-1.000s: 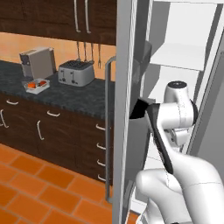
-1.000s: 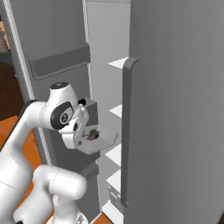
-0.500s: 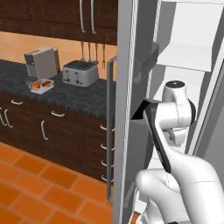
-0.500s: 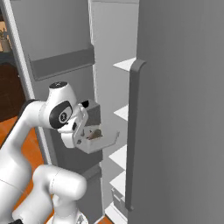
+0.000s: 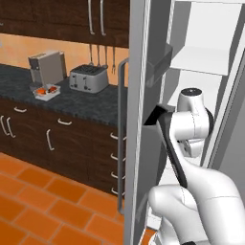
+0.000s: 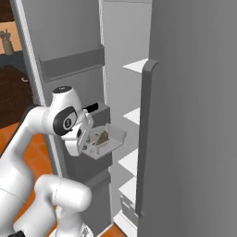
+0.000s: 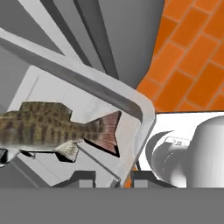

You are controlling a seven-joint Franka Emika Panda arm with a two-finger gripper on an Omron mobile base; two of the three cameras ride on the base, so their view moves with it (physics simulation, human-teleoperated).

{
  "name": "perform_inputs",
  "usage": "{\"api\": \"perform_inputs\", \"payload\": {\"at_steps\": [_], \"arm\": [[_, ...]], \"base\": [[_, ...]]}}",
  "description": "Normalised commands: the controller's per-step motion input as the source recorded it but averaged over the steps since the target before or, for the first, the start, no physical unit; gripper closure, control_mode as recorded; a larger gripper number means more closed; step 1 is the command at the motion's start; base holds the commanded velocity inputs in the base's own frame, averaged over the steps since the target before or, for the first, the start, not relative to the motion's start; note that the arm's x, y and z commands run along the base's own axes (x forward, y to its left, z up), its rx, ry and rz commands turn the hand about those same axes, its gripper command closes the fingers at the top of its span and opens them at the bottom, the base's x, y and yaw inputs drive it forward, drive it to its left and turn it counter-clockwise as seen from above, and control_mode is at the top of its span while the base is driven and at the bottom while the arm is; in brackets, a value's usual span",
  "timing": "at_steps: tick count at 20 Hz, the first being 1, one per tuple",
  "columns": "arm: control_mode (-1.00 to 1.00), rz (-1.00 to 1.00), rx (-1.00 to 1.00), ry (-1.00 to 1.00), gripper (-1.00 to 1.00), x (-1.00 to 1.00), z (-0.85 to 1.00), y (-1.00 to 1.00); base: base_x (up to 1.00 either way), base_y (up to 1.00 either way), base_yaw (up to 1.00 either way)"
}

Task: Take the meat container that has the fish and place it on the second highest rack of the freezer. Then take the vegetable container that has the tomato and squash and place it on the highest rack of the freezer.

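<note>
The gripper (image 6: 88, 140) had its jaws nearly closed, pinching the near rim of the one white tray (image 6: 111, 139) so it stayed level. One fish (image 7: 46, 127) lay in that tray. It hung in front of the open freezer (image 6: 125, 115), at about nine o'clock from the white shelves (image 6: 136, 66), presumably lined up for sliding in. Four shelves showed. One second tray (image 5: 46, 92) sat on the counter (image 5: 72, 98), at nine o'clock from the one toaster (image 5: 87, 79).
</note>
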Motion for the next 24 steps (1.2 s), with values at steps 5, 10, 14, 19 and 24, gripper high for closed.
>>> {"api": "perform_inputs", "payload": {"at_steps": [5,10,14,19,24], "arm": [[-1.00,-0.01,0.00,-0.05,1.00,-0.01,0.08,-0.01],[-1.00,-0.09,0.00,-0.21,1.00,0.02,0.52,-0.18],[-1.00,-0.08,-0.01,-0.33,1.00,-0.12,0.44,-0.23],[-1.00,-0.05,-0.03,-0.30,1.00,-0.43,0.23,-0.03],[-1.00,-0.22,0.00,-0.14,1.00,0.21,0.20,-0.31]], "base": [[-0.23,0.00,0.00],[0.00,0.00,0.00],[0.00,0.00,0.00],[0.00,0.00,0.00],[0.00,0.00,0.00]]}}
